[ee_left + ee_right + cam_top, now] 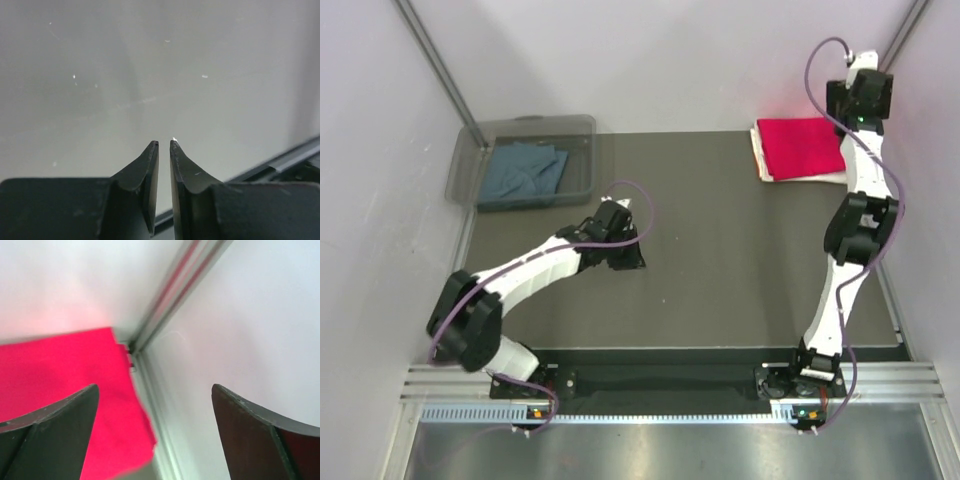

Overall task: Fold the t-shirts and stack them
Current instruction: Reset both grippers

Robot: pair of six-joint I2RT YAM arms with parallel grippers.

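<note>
The bright red t-shirt (805, 145) lies folded flat at the far right corner of the counter (720, 280). It sits on top of the cream-white t-shirt (758, 155), which shows only as a pale strip along the red one's left and near edges. The right gripper (155, 387) hangs above the far right end of this stack, its fingers spread wide with nothing between them. From its wrist view the red cloth shows above and to the right of its left finger (55, 430). Its right finger stands over the pale side wall (250, 315). A metal corner post (170, 295) runs up close ahead of the gripper, so wall and post crowd it on two sides. In the top view, the right arm's forearm crosses the stack's right edge.

The slate blue-grey t-shirt (525, 170) is well off to the left of that gripper, lying loose and rumpled inside a clear plastic bin (535, 123) at the far left corner. The bin's walls stand all around it.

The left gripper (164, 142) is out over the middle of the counter, nearer than the bin and to its right, pointing down at the bare surface. Its fingers are drawn nearly together, leaving only a thin slit, and they hold nothing.
</note>
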